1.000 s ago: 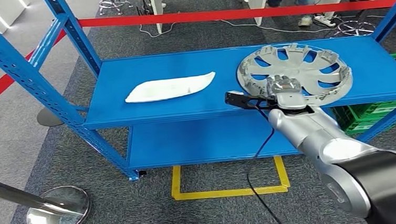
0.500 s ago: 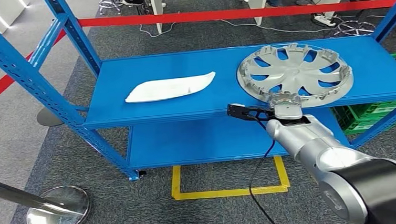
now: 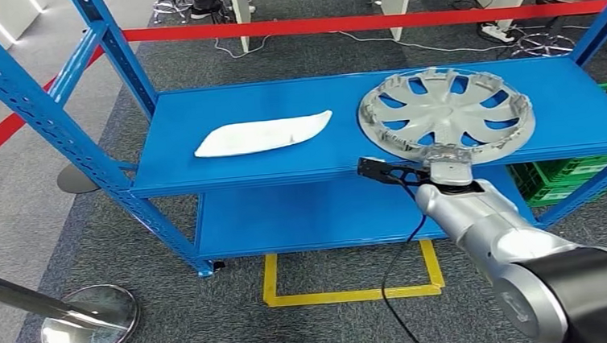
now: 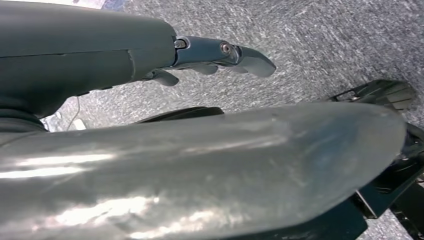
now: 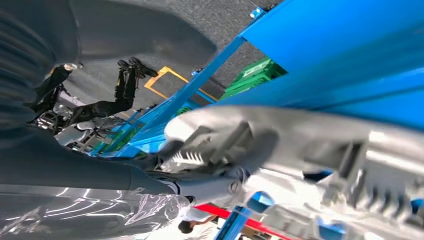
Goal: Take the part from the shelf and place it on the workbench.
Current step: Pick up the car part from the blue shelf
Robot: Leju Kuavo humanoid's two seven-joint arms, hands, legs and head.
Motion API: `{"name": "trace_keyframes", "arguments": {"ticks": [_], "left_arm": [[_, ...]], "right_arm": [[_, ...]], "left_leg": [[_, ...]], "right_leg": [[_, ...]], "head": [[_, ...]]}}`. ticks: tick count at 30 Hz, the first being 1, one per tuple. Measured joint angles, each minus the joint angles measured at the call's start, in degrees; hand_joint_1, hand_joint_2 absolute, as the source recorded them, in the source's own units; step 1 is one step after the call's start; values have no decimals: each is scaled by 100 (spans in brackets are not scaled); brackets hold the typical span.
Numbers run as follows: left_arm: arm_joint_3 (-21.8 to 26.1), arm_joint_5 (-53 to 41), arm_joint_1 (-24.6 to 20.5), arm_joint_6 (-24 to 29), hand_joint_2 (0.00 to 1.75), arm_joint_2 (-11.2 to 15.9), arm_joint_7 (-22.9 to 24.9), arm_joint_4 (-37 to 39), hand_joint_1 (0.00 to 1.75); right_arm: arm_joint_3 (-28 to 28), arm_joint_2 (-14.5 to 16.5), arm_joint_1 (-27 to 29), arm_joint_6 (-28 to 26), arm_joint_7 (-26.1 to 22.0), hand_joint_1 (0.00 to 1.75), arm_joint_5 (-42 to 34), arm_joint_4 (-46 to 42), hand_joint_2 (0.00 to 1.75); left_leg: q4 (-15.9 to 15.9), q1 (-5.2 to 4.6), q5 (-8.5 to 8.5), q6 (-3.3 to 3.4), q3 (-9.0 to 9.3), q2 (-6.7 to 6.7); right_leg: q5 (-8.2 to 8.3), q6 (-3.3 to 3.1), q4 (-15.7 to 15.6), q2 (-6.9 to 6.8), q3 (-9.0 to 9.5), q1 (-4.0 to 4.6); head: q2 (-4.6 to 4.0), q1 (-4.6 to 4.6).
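Head view: the wheel cover point(image 3: 446, 114) is seen lying on the blue shelf point(image 3: 227, 170), the right hand at its near rim; lifting and transfer are judged outstanding.

Left wrist view: the left hand point(image 4: 210, 55) is seen empty, fingers loosely extended.

Right wrist view: the fingers are at the rim, a hold not confirmed.

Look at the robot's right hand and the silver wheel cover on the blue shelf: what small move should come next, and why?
Probably lift the wheel cover slightly and draw it toward the robot. The right hand sits at the cover's near rim, and the right wrist view suggests fingers around that rim, while the cover overhangs the front edge of the top shelf. If that hold is firm, a small lift should clear it.
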Motion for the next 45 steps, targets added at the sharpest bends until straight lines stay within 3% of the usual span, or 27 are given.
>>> {"name": "trace_keyframes", "arguments": {"ticks": [22, 35, 45], "left_arm": [[6, 65, 54, 21, 0, 5, -33, 0, 0], [21, 129, 64, 18, 0, 35, -100, 0, 0], [22, 131, 64, 16, 0, 35, -104, 0, 0]], "right_arm": [[-97, -209, 77, -382, -522, 175, 95, 0, 175], [-97, -217, 17, -622, -1111, 175, 198, -19, 175], [-97, -217, -85, -640, -1177, 175, 195, -24, 175]], "left_leg": [[0, 0, -6, 9, 6, 2], [0, 0, -4, 9, 1, 2], [0, 0, -3, 12, -7, 1]], "right_leg": [[1, 5, -8, 1, 10, 1], [6, 6, -7, 3, 6, 0], [6, 6, -8, -2, 1, 0]], "head": [[0, 1], [0, 1], [0, 1]]}}
